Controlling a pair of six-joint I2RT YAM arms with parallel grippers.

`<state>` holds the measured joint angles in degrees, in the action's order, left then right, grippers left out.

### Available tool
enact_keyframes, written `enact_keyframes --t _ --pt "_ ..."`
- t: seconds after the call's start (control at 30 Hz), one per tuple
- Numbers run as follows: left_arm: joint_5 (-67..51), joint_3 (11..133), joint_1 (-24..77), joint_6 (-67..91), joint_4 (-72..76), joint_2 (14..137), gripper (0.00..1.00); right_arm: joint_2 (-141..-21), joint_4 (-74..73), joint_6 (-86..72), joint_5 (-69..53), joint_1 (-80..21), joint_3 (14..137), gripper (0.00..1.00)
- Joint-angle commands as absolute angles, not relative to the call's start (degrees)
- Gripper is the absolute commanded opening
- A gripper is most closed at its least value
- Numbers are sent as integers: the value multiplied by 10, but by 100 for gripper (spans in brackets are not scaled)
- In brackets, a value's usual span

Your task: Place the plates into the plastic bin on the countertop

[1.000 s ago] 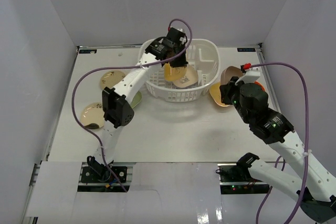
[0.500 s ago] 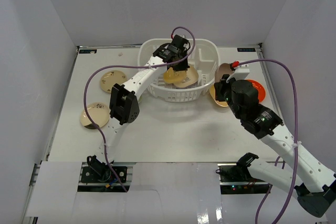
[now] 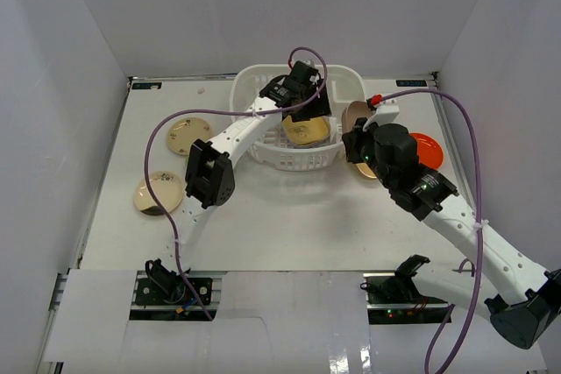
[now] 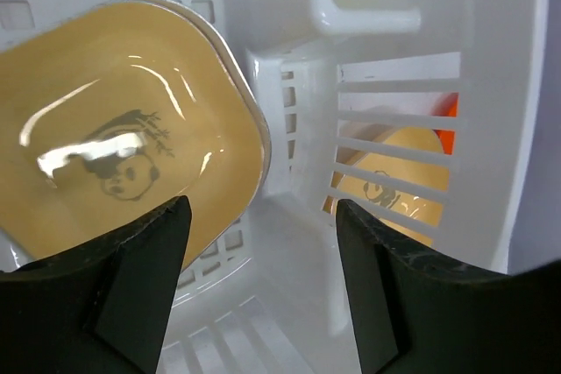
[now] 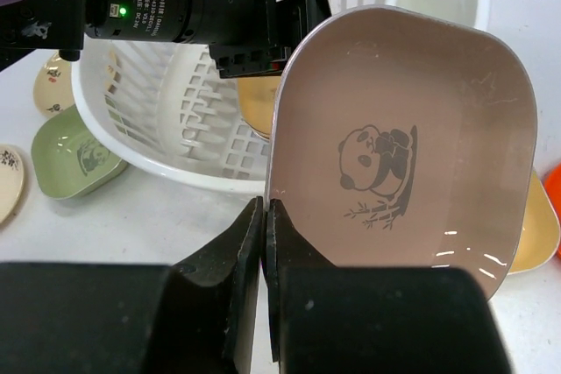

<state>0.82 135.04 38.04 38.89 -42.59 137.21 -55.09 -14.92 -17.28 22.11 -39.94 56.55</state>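
Nearest, close to the left edge of the countertop [image 3: 280, 225]: a cream plate [image 3: 159, 192], lying flat, untouched. A little farther in, just beside the near-left wall of the plastic bin [image 3: 263, 151]: a green plate [image 5: 74, 155], hidden under the left arm [image 3: 210, 177] in the overhead view. Toward the right edge: a yellow plate [image 3: 363, 170], half covered by the right arm [image 3: 412, 181], and just beside it a red-orange plate [image 3: 424, 148]. Farther along the left side: a tan round plate [image 3: 188, 133], well apart from the bin. Counting five waiting on the worktop.

Above the right-hand pair: right gripper [image 5: 265, 216] pinched tight on the rim of a pinkish-tan plate [image 5: 394, 146], held on edge with its panda picture [image 5: 377, 168] facing the wrist camera. Carried up against the bin's right wall; hard to tell whether over the rim yet.

Farthest, inside the bin at the middle of the far edge: left gripper [image 4: 263, 295] lowered in, jaws spread wide with nothing between them. Beside the left finger, a yellow-tan plate [image 4: 114, 155] resting in the bin, free of any grip. Possibly a second rim beneath it; not clear enough to count.

Judged early in the job: one plate surely binned, one lifted and nearly delivered, five left on the worktop. Likely remaining: dropping the held plate in, clearing the left gripper out of the bin, then fetching the rest from both sides.
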Motion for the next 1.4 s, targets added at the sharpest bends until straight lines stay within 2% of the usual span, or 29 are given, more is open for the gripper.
enact_keyframes --t 0.0,0.17,0.27,0.3,0.33,0.4,0.43,0.6,0.67,0.77,0.9,0.97,1.0,1.13,1.23,1.37 --pt "23 1371 372 382 -403 1278 78 -566 -98 -147 200 -403 610 8" --pt "84 1286 317 354 -397 1137 77 -631 -89 -127 191 -403 643 8" --pt "137 1136 279 345 -369 995 74 -684 -69 -109 178 -403 667 8" --pt "145 1032 268 343 -354 954 73 -701 -66 -106 172 -403 686 8" --pt "154 980 261 342 -341 872 72 -717 -61 -102 170 -403 694 8" --pt "186 884 245 347 -323 798 70 -771 -54 -91 168 -405 723 8" --pt "198 795 243 351 -323 732 69 -808 -52 -84 172 -405 733 8" --pt "245 557 226 402 -352 573 68 -917 -60 -47 185 -406 800 8" --pt "258 465 222 443 -362 525 72 -960 -61 -42 176 -406 830 8" --pt "245 398 217 479 -350 505 74 -1023 -68 -36 186 -405 867 8" --pt "255 388 210 502 -329 540 82 -1085 -79 -44 182 -406 897 8" --pt "258 388 208 509 -306 560 83 -1106 -96 -52 172 -406 920 30" --pt "264 389 207 512 -300 578 84 -1107 -105 -56 171 -406 927 50" --pt "251 393 182 514 -252 619 85 -1058 -109 -62 165 -405 920 69" --pt "221 390 157 507 -213 658 84 -986 -111 -71 162 -405 887 68" --pt "194 394 132 500 -184 712 82 -851 -91 -107 215 -401 762 46"
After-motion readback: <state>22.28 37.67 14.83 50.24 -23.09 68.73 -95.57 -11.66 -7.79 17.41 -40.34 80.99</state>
